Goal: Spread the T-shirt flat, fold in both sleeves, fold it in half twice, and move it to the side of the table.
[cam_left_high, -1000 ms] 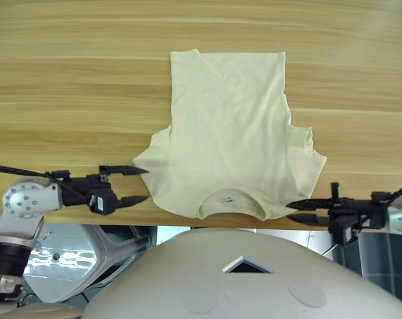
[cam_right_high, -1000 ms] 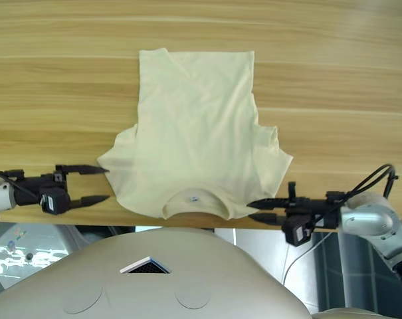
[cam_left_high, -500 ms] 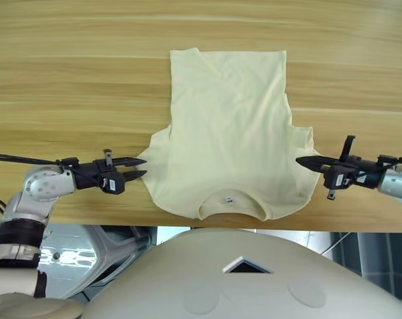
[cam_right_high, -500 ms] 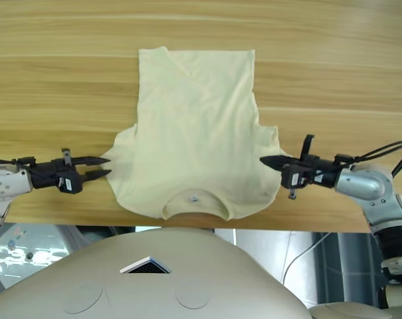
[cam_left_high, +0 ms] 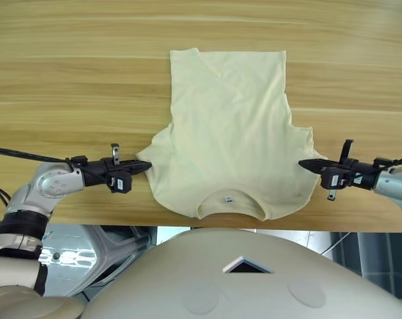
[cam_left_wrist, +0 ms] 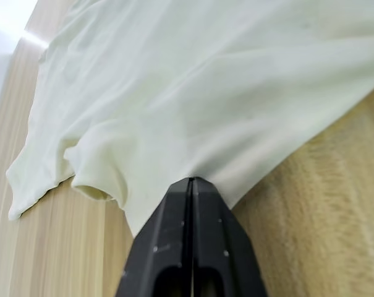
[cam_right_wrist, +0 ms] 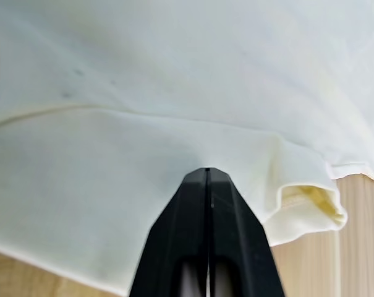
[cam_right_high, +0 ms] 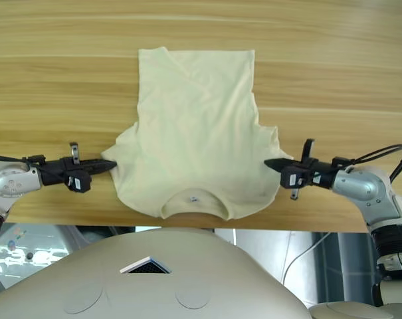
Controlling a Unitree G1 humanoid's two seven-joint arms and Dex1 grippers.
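**Item 1. Light-brown wood-grain worktop** (cam_left_high: 68, 80). Planks run left to right. The near edge runs just in front of the garment's collar, and bare wood lies to the left, to the right and beyond the garment.

**Item 2. Pale yellow short-sleeved cotton T-shirt** (cam_left_high: 230, 133). It lies on the worktop about midway between left and right, close to the near edge.
- Round ribbed collar (cam_left_high: 231, 207): the nearest part, just inside the worktop edge, with a small label (cam_left_high: 228, 198) showing within it.
- Shoulders: the widest part, at the near end.
- Left sleeve (cam_left_high: 157, 143) and right sleeve (cam_left_high: 307, 141): both short and partly bunched. A rolled cuff opening shows beside each claw in the wrist views.
- Body: narrows past the sleeves and runs away towards the far side. It is mostly smooth, with a few shallow diagonal creases.
- Straight hem (cam_left_high: 227, 53): the farthest part. Its far-left corner is slightly peaked.

**Item 3. Left claw** (cam_left_high: 146, 165). Black and two-fingered, low over the worktop at the near left, pointing right. It is clenched, fingers pressed together, with the tip pinching the T-shirt's edge at the left shoulder, just below the sleeve. The left wrist view (cam_left_wrist: 191, 181) shows cloth gathered at the tip.

**Item 4. Right claw** (cam_left_high: 301, 162). It matches the left one and sits at the near right, pointing left. It is clenched on nothing, with its tip over the T-shirt's right sleeve, inside the edge. The right wrist view (cam_right_wrist: 207, 171) shows the fabric meeting the closed tip.
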